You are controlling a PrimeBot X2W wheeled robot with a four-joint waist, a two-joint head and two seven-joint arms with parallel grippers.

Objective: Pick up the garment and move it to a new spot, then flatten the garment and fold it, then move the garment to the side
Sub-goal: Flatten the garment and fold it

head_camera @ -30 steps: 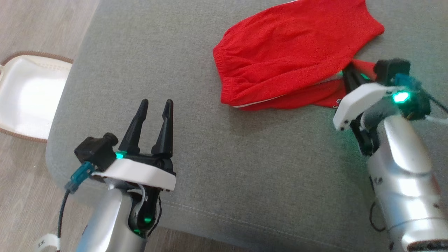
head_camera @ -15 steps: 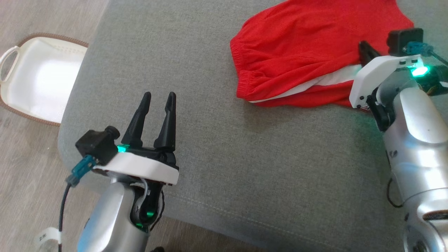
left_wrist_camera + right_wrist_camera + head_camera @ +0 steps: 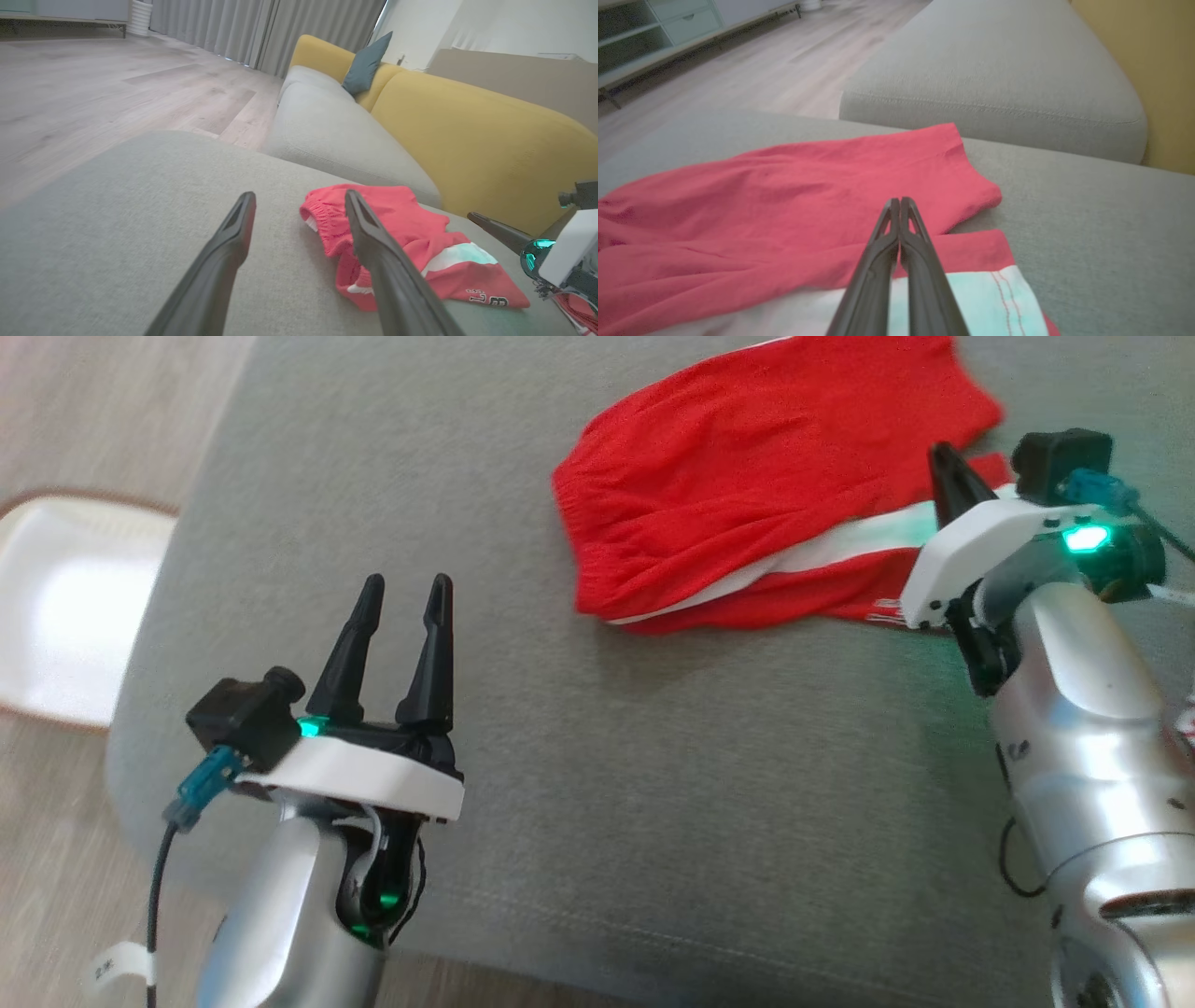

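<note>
We log the left gripper (image 3: 407, 581) over the cushion's (image 3: 653, 784) near left corner, jaws spread, holding nothing. A white basket (image 3: 65, 607) sits on the floor (image 3: 56, 859) off the cushion's left edge, its pale inside glaring. Mid-cushion is open grey fabric. The right gripper (image 3: 938, 453), jaws pressed together, hangs above the red shorts (image 3: 747, 476) lying toward the cushion's far right.

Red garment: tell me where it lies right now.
In the head view the red garment lies at the upper right of the grey cushion, its right end by the shut right gripper, apart from the open left gripper.
</note>
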